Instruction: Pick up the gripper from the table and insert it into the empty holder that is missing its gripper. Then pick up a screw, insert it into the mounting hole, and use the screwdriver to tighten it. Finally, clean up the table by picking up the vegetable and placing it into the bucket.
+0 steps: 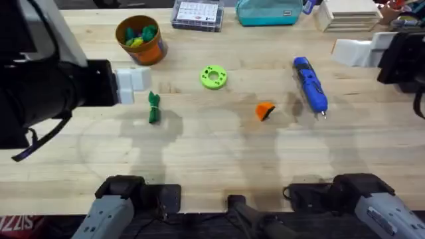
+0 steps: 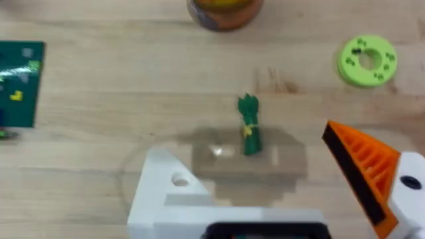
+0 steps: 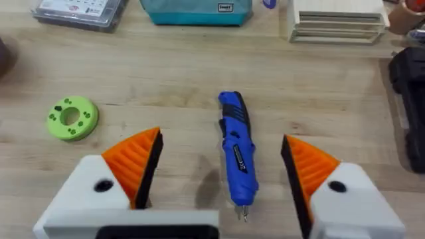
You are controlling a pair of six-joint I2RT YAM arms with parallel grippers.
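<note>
The orange gripper (image 1: 265, 111) lies loose on the table at mid-right. My left gripper (image 2: 244, 156) is open: one finger is the bare white holder (image 2: 166, 192) with a mounting hole (image 2: 179, 180), the other carries an orange pad (image 2: 362, 172). It hovers over the green vegetable (image 2: 249, 125) (image 1: 154, 107). My right gripper (image 3: 222, 141) is open above the blue screwdriver (image 3: 237, 149) (image 1: 310, 85), with one orange pad on each side of it. The orange bucket (image 1: 140, 38) stands at the back left. I cannot make out a screw for certain.
A green round disc (image 1: 213, 77) with small dark bits on it lies mid-table. A clear parts box (image 1: 196, 14), a teal pouch (image 1: 269, 12) and a stack of boards (image 1: 352, 16) line the far edge. A green mat (image 2: 20, 83) lies to one side.
</note>
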